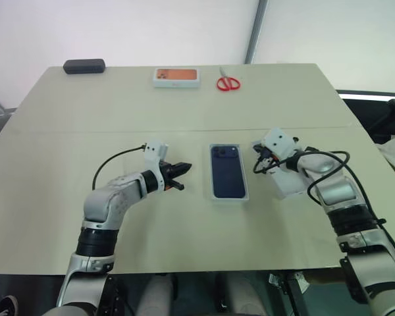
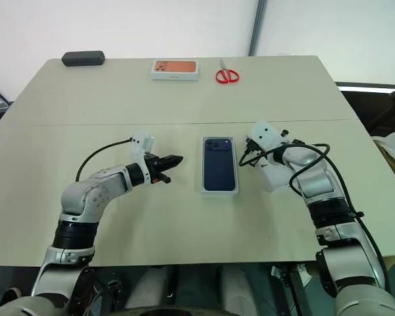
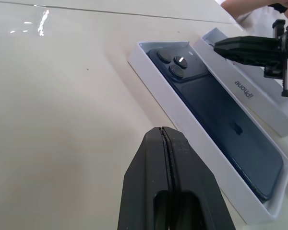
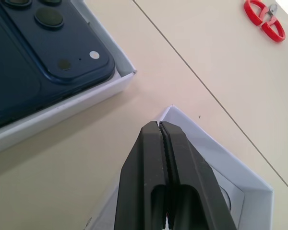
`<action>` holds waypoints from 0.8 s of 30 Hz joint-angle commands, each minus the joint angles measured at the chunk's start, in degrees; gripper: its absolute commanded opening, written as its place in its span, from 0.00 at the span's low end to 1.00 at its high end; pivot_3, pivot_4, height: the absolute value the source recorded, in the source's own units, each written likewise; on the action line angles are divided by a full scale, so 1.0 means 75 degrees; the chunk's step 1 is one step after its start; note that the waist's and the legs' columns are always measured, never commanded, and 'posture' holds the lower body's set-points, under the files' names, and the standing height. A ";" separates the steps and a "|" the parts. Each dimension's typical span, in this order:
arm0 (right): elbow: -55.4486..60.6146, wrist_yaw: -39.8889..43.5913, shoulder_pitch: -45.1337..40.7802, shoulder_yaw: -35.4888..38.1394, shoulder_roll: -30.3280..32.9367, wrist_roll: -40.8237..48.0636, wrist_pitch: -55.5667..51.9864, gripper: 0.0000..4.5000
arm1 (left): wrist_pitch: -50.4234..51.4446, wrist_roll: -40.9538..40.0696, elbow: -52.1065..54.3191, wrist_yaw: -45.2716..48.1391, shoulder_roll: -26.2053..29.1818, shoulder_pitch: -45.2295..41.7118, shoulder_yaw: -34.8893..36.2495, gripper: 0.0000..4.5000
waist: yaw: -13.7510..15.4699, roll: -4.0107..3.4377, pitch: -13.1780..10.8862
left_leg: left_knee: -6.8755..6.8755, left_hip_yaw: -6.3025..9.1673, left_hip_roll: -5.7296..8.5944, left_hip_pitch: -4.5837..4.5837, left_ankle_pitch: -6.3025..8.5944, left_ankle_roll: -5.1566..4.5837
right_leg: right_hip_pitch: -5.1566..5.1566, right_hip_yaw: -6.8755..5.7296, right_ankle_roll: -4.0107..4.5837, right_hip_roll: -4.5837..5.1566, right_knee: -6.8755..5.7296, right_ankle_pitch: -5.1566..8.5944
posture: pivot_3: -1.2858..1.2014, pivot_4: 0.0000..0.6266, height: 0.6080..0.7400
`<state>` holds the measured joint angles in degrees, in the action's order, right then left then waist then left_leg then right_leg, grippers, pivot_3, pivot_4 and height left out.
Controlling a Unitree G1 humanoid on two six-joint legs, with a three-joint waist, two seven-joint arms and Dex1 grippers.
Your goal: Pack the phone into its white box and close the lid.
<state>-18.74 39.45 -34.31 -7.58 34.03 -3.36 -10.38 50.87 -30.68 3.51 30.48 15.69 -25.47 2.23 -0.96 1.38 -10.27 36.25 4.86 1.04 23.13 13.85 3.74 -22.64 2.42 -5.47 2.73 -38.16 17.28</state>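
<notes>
The left end effector [image 1: 178, 177] is clenched on nothing and hovers over bare table [image 1: 66, 145], just left of the box [image 1: 245, 172]. The phone [image 1: 227, 171] already lies in that box at mid-table, glossy back up, camera bump at the far end. It looks snug, so it should need no further handling; slick glass would slip in a pinch anyway.

To the right, beside the box, the lid [image 3: 249, 91] lies open side up. The right end effector [image 4: 165, 158] is likewise clenched and empty, and hangs over the lid's far corner.

The lid is probably light, thin card: stiff enough along its walls, easy to dent on its broad face, and apt to skid on the smooth table. I would pinch one long wall near its middle, a finger inside and one outside. It must be turned over before it goes on, and lowered squarely, since a close-fitting shell tends to jam if tilted.
</notes>
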 commanded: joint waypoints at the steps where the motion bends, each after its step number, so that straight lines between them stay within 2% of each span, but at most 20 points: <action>1: 0.0310 -0.0019 -0.0271 0.0396 -0.0086 0.0315 0.0138 0.01 | -0.0006 -0.0198 0.0294 0.0013 0.0019 -0.0070 0.0180 0.01 | 0.0002 0.0000 0.0000 | 0.0001 0.0000 0.0000 0.0001 0.0000 0.0000 | 0.0000 -0.0001 0.0000 -0.0001 -0.0001 0.0000 | 0.52 0.24 1.00; 7: 0.0293 0.0150 -0.0202 0.0242 -0.0048 0.0213 0.0214 0.01 | -0.0036 -0.0269 0.0376 -0.0039 -0.0091 -0.0058 0.0109 0.01 | 0.0008 -0.0001 0.0000 | 0.0000 0.0000 0.0000 0.0001 0.0000 -0.0001 | 0.0000 -0.0001 0.0000 0.0000 0.0000 0.0000 | 0.52 0.24 1.00; 17: -0.0480 -0.0141 -0.0239 0.0040 -0.0268 -0.0243 0.0521 0.01 | -0.0741 -0.0070 0.0825 0.0518 0.0312 -0.0174 -0.0295 0.01 | -0.0019 -0.0003 0.0000 | -0.0001 -0.0005 0.0000 -0.0003 -0.0001 -0.0001 | 0.0001 0.0001 0.0001 -0.0002 -0.0003 0.0000 | 0.52 0.24 1.00; 24: -0.0986 -0.0506 -0.0365 0.0009 -0.0096 -0.0650 0.0803 0.01 | -0.0960 -0.0004 0.0679 0.0551 0.0403 -0.0160 -0.0275 0.01 | 0.0008 -0.0003 0.0000 | 0.0007 -0.0006 0.0000 -0.0012 -0.0001 -0.0001 | 0.0015 0.0000 0.0001 -0.0002 -0.0002 -0.0001 | 0.52 0.24 1.00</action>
<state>-25.02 36.97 -36.28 -8.18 32.39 -7.23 -4.57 44.61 -30.47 7.33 34.29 18.70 -26.08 -0.28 -0.89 1.36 -10.27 36.32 4.82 1.05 23.05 13.83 3.71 -22.50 2.42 -5.47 2.72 -38.17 17.28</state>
